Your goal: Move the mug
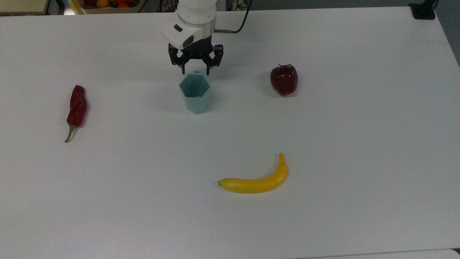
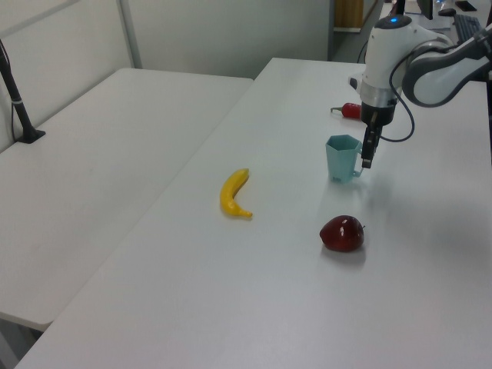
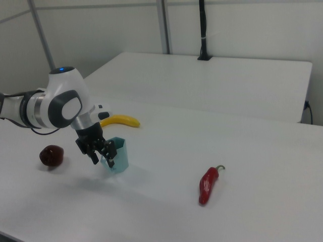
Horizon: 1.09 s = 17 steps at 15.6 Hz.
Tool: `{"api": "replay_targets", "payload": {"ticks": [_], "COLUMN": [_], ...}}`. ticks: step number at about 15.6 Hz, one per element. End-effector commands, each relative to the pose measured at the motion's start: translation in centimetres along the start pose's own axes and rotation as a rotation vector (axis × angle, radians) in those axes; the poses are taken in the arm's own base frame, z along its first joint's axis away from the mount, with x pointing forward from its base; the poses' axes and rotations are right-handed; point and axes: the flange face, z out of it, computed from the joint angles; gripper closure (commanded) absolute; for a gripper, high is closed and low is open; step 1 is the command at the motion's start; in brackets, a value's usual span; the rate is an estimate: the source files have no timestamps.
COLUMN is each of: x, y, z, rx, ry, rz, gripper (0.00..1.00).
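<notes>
The pale teal mug [image 1: 195, 94] stands upright on the white table [image 1: 323, 151], its hexagonal rim up and its small tab handle toward the arm. My gripper [image 1: 196, 71] hangs just behind it in the top view, open, one finger on each side of the handle and apart from it. In the left view the gripper [image 2: 367, 158] is at the mug's [image 2: 341, 157] right side. The right view has the gripper [image 3: 102, 158] at the left of the mug [image 3: 117, 154].
A red chili pepper [image 1: 76, 106] lies at the top view's left, a dark red apple [image 1: 284, 80] to the mug's right, and a banana [image 1: 256, 181] nearer the front. A fruit box [image 1: 107, 4] sits past the table's far edge.
</notes>
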Motion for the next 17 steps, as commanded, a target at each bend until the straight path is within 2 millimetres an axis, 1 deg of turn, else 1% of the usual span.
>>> {"api": "replay_targets", "payload": {"ticks": [1,2,3,4,7,10,12,13,17], "x": [1.1,1.7,2.3,2.7,3.6,3.6,3.2,3.0,2.6], "y": [-0.7,-1.0,-0.8,-0.6,0.7,1.8,2.7,3.2,3.8], "z": [-4.1,-6.8,-8.9,-10.9,-16.6,-20.7,-22.6,-23.2,-23.7], "rx": [-0.024,-0.029,-0.03,-0.029,-0.026,-0.003,0.027,0.029,0.03], "ry": [-0.067,-0.08,-0.084,-0.093,-0.075,-0.07,-0.084,-0.088,-0.084], "rz": [-0.029,-0.031,-0.022,-0.013,0.021,0.059,0.079,0.084,0.098], "gripper": [0.17,0.09,0.03,0.0,0.0,0.0,0.0,0.0,0.0]}}
